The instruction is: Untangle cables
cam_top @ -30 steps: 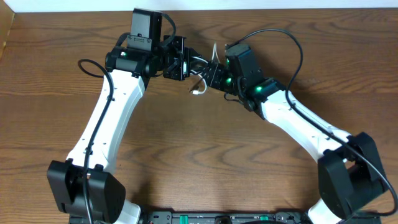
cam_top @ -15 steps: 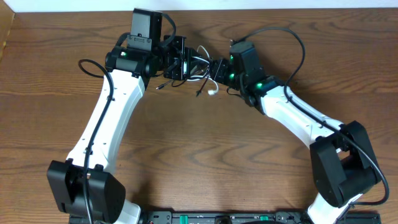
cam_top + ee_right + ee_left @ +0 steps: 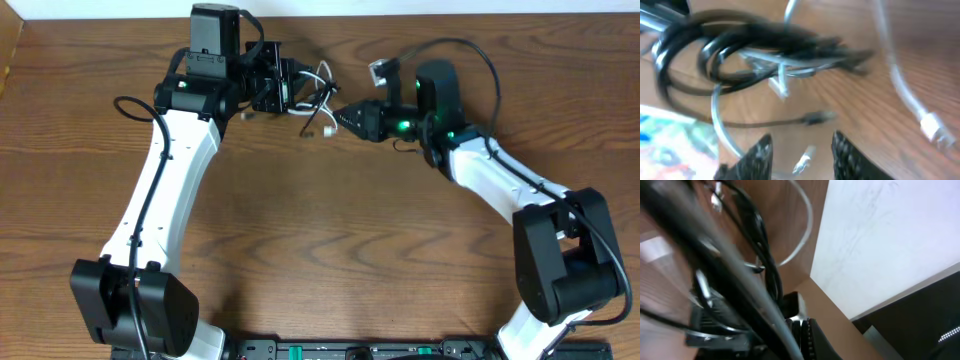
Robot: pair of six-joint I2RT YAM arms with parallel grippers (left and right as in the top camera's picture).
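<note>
"Fingers of the left gripper [image 3: 298,95]: what was their condition?" asked the trainee.

"Fully closed. They appeared to clamp the tangled bundle of thin black cables [image 3: 755,25] and the thin short white cable [image 3: 811,222], with the knot apparently raised off the brown wooden surface [image 3: 330,240] at its far middle. Grip contact itself was blurred in the left wrist view, so the hold was judged from the overhead view, where the loops sat right at those fingers."

"Why hold it raised?"

"Probably as an anchor. With one side fixed, loose loops and plug ends hung free and could be told apart."

"And the right gripper [image 3: 340,116]?"

"Its fingers [image 3: 760,155] stood partly apart with nothing clamped. They pointed at the bundle from just beside it, opposite the left gripper. One small pale plug end [image 3: 805,161] showed in the gap between them; whether it touched a finger could not be told. That opening suited taking a single strand."

"Progress?"

"Early. Black loops were wound through one another, and the white cable crossed them. No cable lay separate."
</note>
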